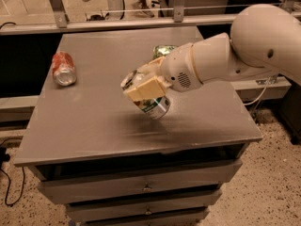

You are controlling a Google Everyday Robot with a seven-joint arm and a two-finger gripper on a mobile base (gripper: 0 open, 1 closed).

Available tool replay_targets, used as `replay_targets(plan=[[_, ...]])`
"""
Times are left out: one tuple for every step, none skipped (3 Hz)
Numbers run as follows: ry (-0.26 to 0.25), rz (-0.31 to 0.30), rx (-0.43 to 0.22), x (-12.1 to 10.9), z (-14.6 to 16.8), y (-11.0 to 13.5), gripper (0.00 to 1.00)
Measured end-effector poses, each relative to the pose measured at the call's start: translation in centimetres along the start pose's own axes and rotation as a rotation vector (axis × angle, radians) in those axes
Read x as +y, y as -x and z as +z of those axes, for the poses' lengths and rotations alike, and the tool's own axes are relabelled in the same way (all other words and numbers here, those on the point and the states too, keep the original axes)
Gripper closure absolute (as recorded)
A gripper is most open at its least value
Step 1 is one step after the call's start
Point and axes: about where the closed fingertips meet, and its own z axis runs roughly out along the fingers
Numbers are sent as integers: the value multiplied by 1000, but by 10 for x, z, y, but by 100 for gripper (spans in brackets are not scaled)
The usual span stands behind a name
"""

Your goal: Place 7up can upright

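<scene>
My gripper [143,89] is shut on the 7up can [151,102], a white can with a green band, and holds it tilted above the middle of the grey cabinet top [94,121]. The can's silver top points up and left, its base down and right. The tan fingers [146,88] cover the can's middle. The white arm reaches in from the right.
A red-orange can [63,68] lies on its side at the left of the top. A green can [162,50] lies behind the gripper, partly hidden by the arm. Drawers front the cabinet below. A metal rail runs behind the far edge.
</scene>
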Motion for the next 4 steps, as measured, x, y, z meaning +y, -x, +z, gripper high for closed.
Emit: replay_targets(plan=[[54,-39,-156,-2,-7,4,100],[94,-66,-292,-2,-11,6,100],[127,-47,-409,-3,-14,2,100],[151,-17,-488,-4,-16,-3,100]])
